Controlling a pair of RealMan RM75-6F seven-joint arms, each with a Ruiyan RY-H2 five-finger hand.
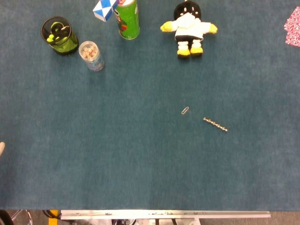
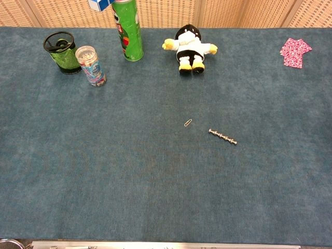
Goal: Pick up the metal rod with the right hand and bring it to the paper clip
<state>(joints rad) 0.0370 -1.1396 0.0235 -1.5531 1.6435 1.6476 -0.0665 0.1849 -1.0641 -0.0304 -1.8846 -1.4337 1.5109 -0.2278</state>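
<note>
Matt, napped teal cloth over surface. Knobbly bright metal rod, faint shine. Thin wire paper clip, metallic. Glossy green can. Black mesh cup. Clear plastic jar. Soft plush toy. Pink patterned cloth.

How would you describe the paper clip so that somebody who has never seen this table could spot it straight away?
Start at the plush toy at the back of the blue table and come straight toward the front, to the open middle of the cloth. Two small metal things lie there, apart: the paper clip is the left one. It is a tiny bent wire loop, far shorter than the knobbly metal rod to its right.
</note>
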